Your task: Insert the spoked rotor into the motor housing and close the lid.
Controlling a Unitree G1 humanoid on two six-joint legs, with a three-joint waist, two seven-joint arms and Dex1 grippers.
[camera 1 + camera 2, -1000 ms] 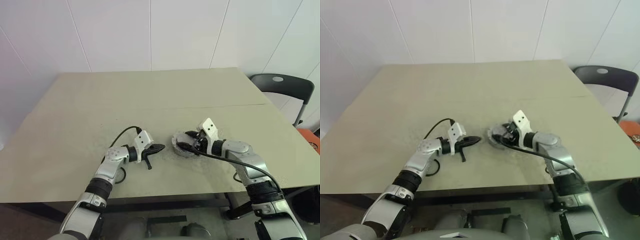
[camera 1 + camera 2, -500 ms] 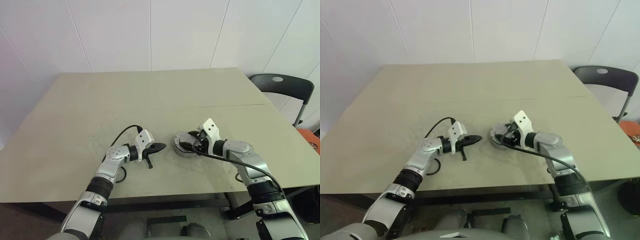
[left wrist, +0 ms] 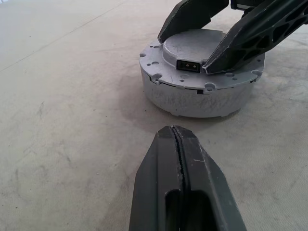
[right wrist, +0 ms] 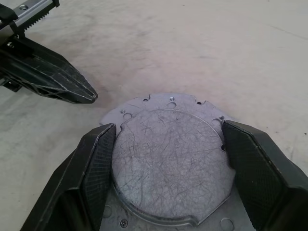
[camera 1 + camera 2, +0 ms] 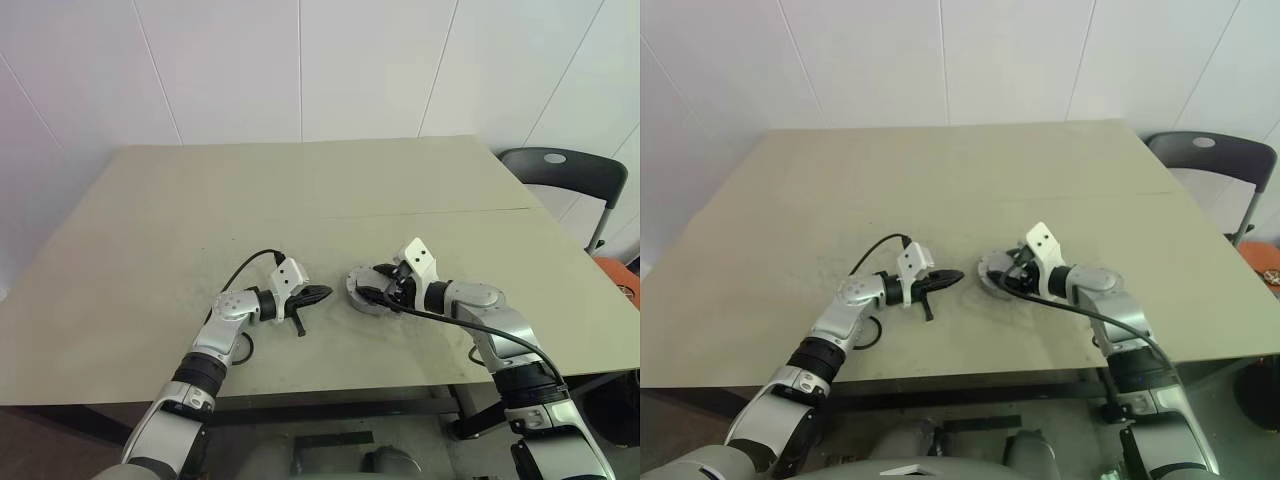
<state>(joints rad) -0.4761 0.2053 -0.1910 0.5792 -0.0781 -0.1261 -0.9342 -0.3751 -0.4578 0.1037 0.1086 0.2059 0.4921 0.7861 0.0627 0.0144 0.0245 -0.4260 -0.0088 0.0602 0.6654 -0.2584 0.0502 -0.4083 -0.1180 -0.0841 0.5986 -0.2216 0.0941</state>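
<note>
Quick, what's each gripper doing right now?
Left gripper: closed, empty.
Right gripper: jaws on either side of the grey round lid; a firm grip cannot be told.

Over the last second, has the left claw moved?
No. The left claw sits where it was, judged against the table's seam.

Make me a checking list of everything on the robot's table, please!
Surface: beige table, scuffed near the front.
Job's things: grey motor housing stands on the table with the round lid on top.
Clutter: nothing seen.
Grippers: left gripper has its fingers shut, empty, pointing at the housing but apart from it; right gripper clasps the lid with a finger on each side.
Cables: a black cable loops from the left wrist; another black cable runs along the right forearm.
Surroundings: white panelled wall, grey chair beside the table.
</note>
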